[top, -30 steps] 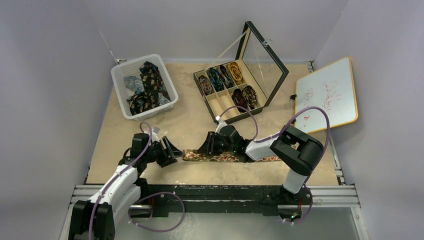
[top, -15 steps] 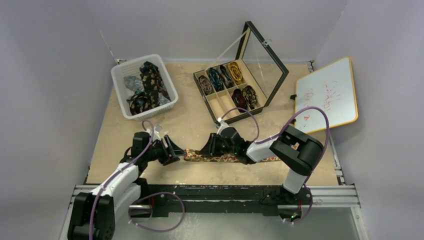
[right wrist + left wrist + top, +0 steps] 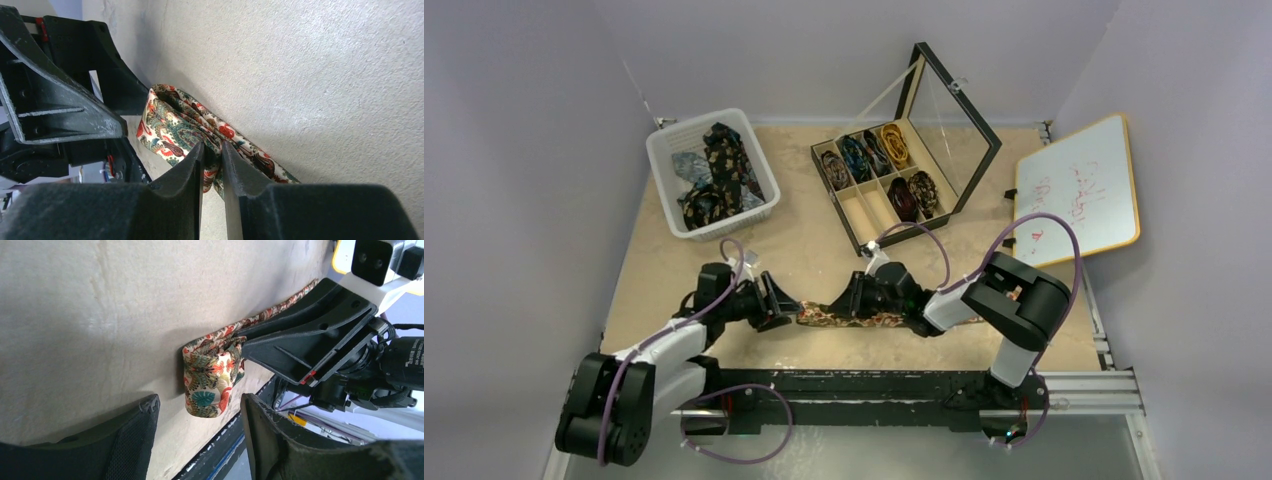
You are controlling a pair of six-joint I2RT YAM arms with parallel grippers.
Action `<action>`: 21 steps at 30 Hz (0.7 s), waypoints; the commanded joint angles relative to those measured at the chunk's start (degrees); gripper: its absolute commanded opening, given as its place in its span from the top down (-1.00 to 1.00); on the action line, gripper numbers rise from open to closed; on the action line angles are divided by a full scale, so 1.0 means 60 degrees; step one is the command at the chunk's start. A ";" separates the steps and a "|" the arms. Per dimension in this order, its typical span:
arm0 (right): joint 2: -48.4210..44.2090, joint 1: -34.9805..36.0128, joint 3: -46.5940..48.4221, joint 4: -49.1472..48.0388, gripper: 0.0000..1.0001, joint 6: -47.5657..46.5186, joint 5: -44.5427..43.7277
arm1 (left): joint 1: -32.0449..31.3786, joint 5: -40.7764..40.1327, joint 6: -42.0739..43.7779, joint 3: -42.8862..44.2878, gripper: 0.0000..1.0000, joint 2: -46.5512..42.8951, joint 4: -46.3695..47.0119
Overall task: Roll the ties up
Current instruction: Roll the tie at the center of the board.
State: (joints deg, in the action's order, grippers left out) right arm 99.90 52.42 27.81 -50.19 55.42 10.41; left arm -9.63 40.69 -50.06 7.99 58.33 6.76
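The paisley tie (image 3: 874,318) lies along the table's (image 3: 804,250) near edge, its left end folded into a small bundle. The right gripper (image 3: 212,147) pinches the bunched fabric just behind that fold; the left gripper (image 3: 199,405) stands released, fingers flanking the bundle without touching it

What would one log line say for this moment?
left gripper: open, flanking folded tie end | right gripper: shut on tie | rest of tie: unrolled

One paisley tie (image 3: 827,317) lies flat, left end folded.
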 commanded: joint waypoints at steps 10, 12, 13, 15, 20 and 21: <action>0.0050 -0.0011 -0.0467 0.0060 0.66 0.0146 -0.0244 | -0.1113 -0.0932 -0.1305 -0.0299 -0.11 0.1540 0.2305; 0.0063 -0.0009 -0.0463 0.0048 0.66 0.0123 -0.0242 | -0.1147 -0.1086 -0.1538 -0.0366 -0.10 0.1536 0.2406; 0.0064 -0.0013 -0.0452 0.0022 0.66 0.0115 -0.0242 | -0.1167 -0.1133 -0.1631 -0.0389 -0.10 0.1517 0.2458; 0.0070 -0.0010 -0.0446 -0.0011 0.66 0.0089 -0.0220 | -0.1213 -0.1209 -0.1777 -0.0440 -0.05 0.1494 0.2538; 0.0066 -0.0009 -0.0413 -0.0079 0.64 0.0089 -0.0065 | -0.1327 -0.1193 -0.1755 -0.0449 0.19 0.1514 0.2536; 0.0057 -0.0007 -0.0398 -0.0063 0.63 0.0094 0.0033 | -0.1349 -0.1199 -0.1739 -0.0452 0.24 0.1522 0.2535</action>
State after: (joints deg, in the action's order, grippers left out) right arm 99.88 52.42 26.22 -52.38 56.36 10.07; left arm -16.97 35.53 -60.55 6.24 67.00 20.53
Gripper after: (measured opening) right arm 0.175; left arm 0.420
